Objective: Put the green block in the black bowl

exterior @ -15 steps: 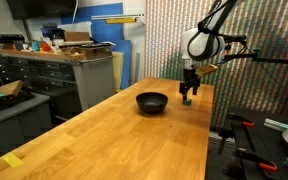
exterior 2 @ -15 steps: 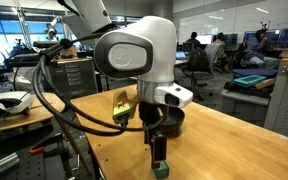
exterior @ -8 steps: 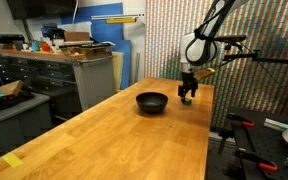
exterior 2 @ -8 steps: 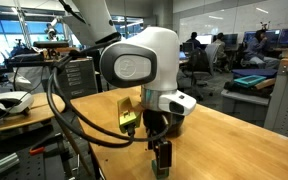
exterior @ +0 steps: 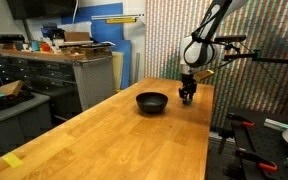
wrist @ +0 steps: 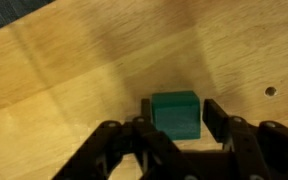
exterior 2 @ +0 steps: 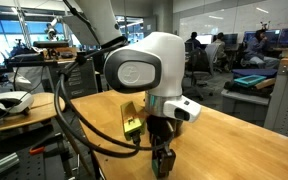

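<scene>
Since the green block (wrist: 176,115) looks tiny, light and hard, my gripper (wrist: 176,110) is closing to pinch it by its flat sides.

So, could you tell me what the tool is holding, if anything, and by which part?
The tool holds nothing yet; its fingers are closing on the green block, toward two opposite side faces.
</scene>
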You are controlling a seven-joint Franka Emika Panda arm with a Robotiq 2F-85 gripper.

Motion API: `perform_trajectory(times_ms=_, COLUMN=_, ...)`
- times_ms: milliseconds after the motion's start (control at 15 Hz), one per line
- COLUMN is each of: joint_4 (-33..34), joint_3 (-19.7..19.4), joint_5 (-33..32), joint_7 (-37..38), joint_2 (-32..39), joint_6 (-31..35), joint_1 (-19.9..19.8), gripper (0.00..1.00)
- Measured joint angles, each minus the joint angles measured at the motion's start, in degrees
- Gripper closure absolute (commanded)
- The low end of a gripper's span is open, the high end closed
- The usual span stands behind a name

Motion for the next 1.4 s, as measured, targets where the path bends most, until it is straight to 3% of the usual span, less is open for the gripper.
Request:
perform_trajectory(times_ms=67, joint_4=0.11, joint_3=0.02, joint_5=0.20, joint_7=-0.28, joint_2=0.00, joint_6=0.00, joint_1=-0.04, gripper=0.79)
perform_trajectory(times_ms=667, joint_4=0.38, joint_3=2.45, joint_5=4.55, joint_7=-3.79, joint_2=-2.04, joint_6=0.04, joint_1=-0.90, gripper=0.79)
perform_trajectory(times_ms=1400, joint_4=-0.28, joint_3=2.18, joint_5=-0.76, joint_7=-2.81, joint_2=-10.52, joint_6=-2.58, joint_1=2.36, gripper=0.79)
